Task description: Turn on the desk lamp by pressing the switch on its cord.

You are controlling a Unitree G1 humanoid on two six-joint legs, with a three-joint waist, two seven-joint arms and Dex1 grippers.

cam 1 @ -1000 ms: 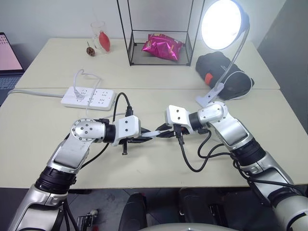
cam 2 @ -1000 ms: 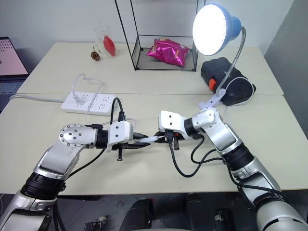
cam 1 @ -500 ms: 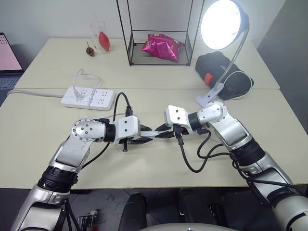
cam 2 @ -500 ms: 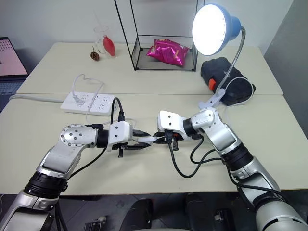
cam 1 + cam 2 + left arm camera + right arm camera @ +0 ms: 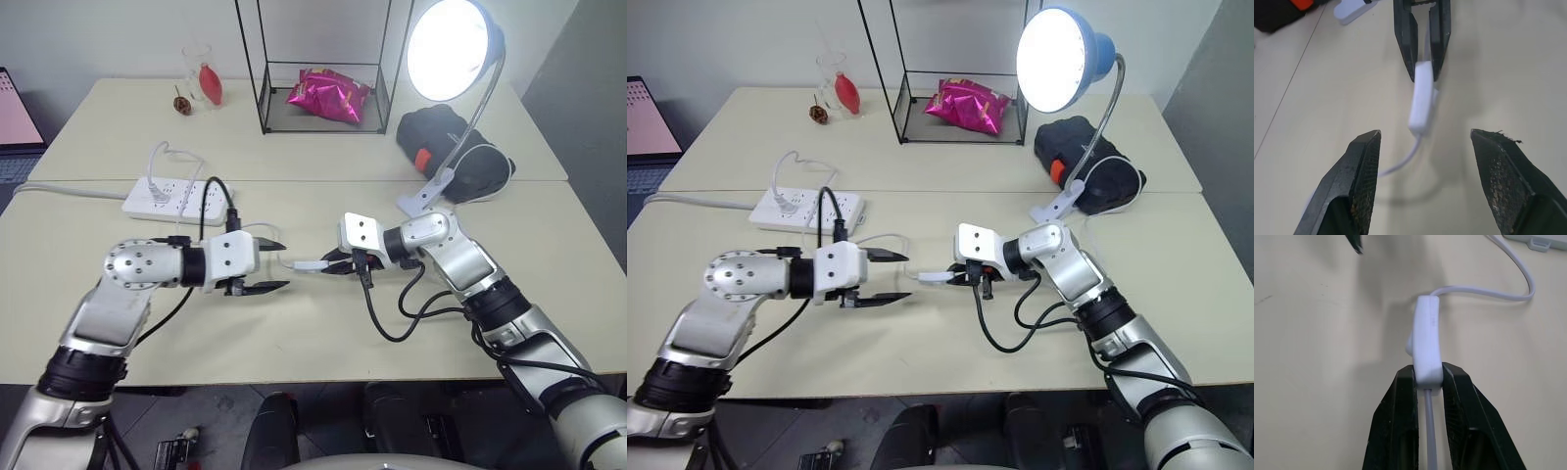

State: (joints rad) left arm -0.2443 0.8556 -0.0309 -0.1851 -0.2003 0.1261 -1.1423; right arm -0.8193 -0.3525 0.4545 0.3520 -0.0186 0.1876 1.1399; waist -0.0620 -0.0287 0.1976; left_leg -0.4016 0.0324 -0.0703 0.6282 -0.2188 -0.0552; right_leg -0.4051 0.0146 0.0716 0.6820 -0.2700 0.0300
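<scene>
The desk lamp [image 5: 1063,59] stands at the back right with its bulb glowing, held by its white clip base [image 5: 1055,208]. The switch [image 5: 309,264] is a small white block hanging just above the table's middle, and my right gripper [image 5: 1428,374] is shut on one end of it. Its thin cord [image 5: 1484,293] curves away from the other end toward the power strip. My left gripper [image 5: 279,265] stands open a short way left of the switch, pointing at it. Its fingers [image 5: 1364,161] are spread wide and touch nothing.
A white power strip [image 5: 176,199] lies at the left. A black wire rack with a pink bag [image 5: 328,95] and a black bag [image 5: 441,137] stand at the back. A glass [image 5: 201,78] is at the far left back. Black cables [image 5: 392,323] loop under my right arm.
My left gripper has opened, let go of the switch and drawn back to the left. The right gripper keeps its hold on the switch. The lamp stays lit.
</scene>
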